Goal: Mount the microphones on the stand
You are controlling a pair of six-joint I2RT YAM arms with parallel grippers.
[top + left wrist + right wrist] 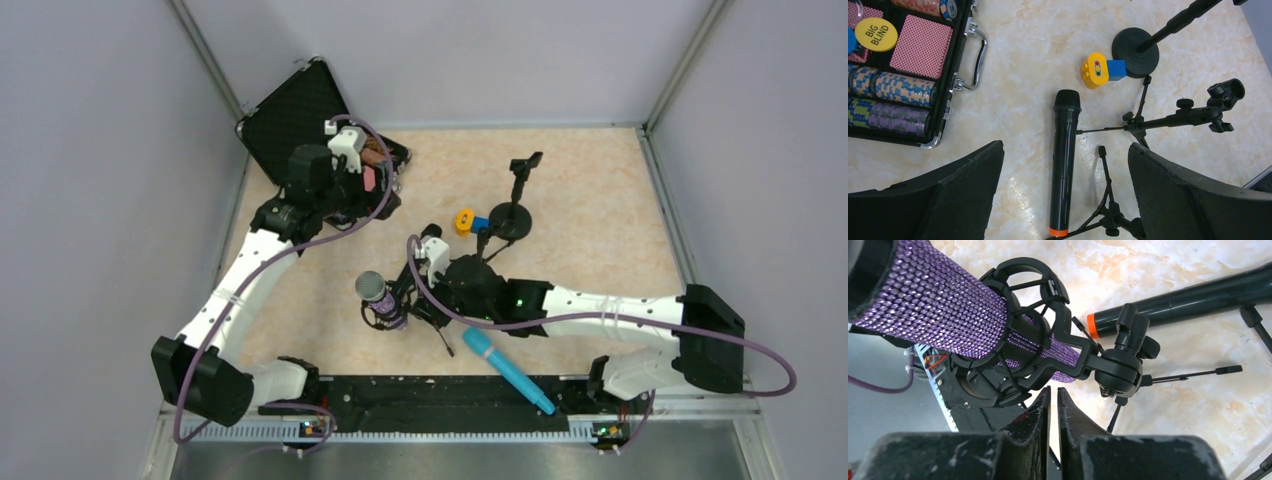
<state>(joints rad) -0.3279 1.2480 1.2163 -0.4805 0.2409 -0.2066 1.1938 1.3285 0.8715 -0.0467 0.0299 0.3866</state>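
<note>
While my L hand (1064,150) hangs spread wide, empty, over black mic (1065,165) lying on surface (1023,60), I log purple mic (938,305) in stand clip (1038,340), R hand (1053,395) pinched closed below, blue mic (508,372) loose.

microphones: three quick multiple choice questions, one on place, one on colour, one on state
1. Where is the blue mic?
A in the case
B on the table, near edge
C atop the toy block

2. What colour is the black mic's end?
A orange
B green
C white

3. The purple mic is:
A flat on the table
B ringed by the stand's clip
C in the case

Answers:
1 B, it lies just ahead of the arm bases.
2 A, an orange band shows in the left wrist view.
3 B, the clip wraps its body.
</note>
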